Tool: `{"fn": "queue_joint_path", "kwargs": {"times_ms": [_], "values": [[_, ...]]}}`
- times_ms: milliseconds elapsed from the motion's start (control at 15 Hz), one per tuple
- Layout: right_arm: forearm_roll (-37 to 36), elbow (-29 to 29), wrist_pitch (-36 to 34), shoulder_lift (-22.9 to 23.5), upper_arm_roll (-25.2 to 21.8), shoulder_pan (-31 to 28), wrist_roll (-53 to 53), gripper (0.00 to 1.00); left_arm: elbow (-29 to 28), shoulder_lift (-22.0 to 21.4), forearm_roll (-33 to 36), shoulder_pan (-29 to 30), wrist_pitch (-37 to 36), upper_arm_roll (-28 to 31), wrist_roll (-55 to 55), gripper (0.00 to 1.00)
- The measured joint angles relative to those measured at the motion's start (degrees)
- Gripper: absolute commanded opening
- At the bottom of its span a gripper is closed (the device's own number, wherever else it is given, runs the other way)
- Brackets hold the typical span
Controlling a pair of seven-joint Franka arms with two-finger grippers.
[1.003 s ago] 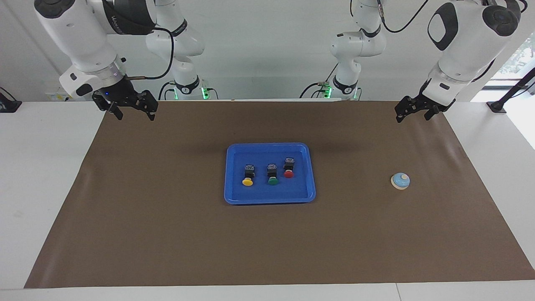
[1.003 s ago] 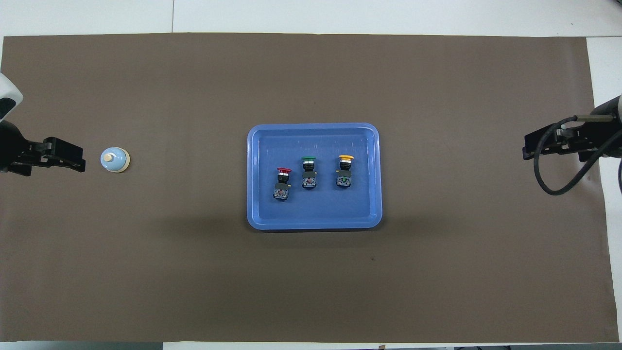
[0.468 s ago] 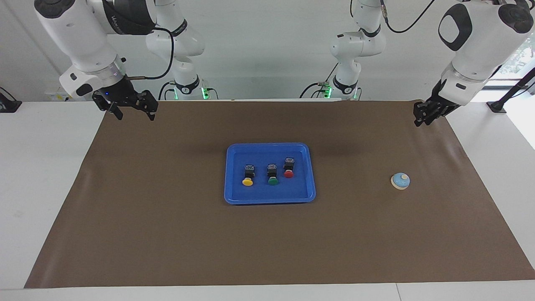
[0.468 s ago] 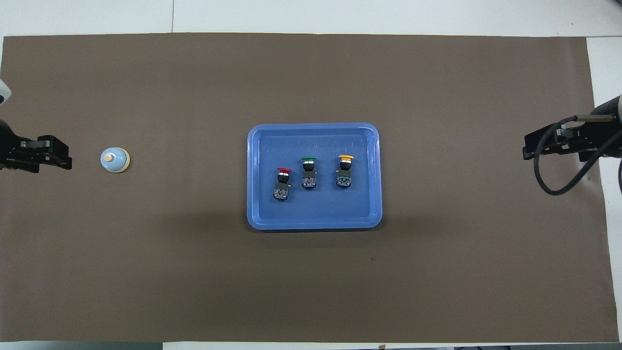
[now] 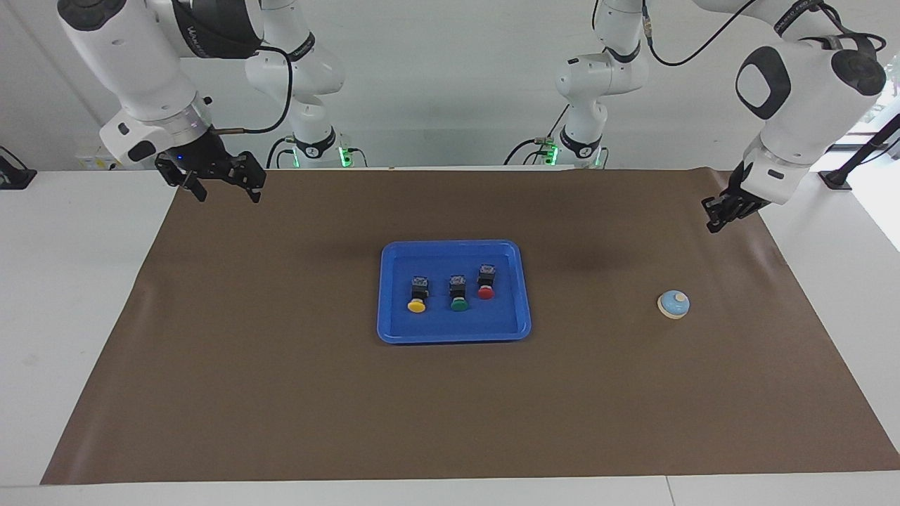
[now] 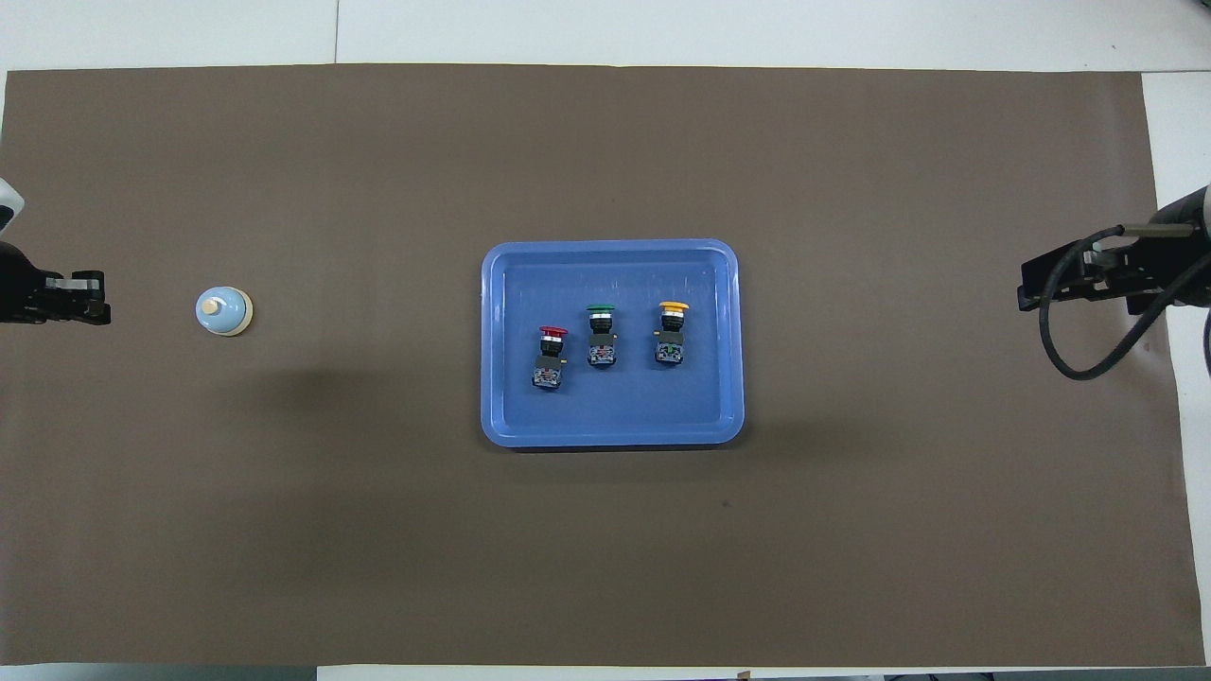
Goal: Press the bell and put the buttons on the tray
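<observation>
Facing view, left end effector now closed, lower, bell untouched

Tray at the middle of the mat, three buttons in it in a row along the table's length: first button toward the right arm's end, second button between, third button toward the left arm's end and slightly nearer to the robots. Bell on the mat, well apart from the tray, toward the left arm's end. Left gripper raised over the mat's edge at that end, closed and empty. Right gripper raised over the mat's edge at the right arm's end, parted and empty.
</observation>
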Motion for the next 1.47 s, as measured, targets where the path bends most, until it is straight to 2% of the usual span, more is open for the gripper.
{"fn": "queue_joint_path", "kwargs": {"times_ms": [334,869,1270,1470], "values": [[0.00,0.00,0.00,0.00,0.00,0.00,0.00,1.00,-0.17,5.95,0.00,0.33,6.52,-0.43,0.34,0.00],[0.00,0.00,0.00,0.00,0.00,0.00,0.00,1.00,-5.56,8.04,0.00,-1.13,13.14,-0.76,0.34,0.00],[0.00,0.00,0.00,0.00,0.00,0.00,0.00,1.00,-6.70,10.87,0.00,-2.05,16.42,-0.80,0.34,0.00],[0.00,0.00,0.00,0.00,0.00,0.00,0.00,1.00,-6.49,10.89,0.05,-2.37,16.38,-0.75,0.34,0.00]]}}
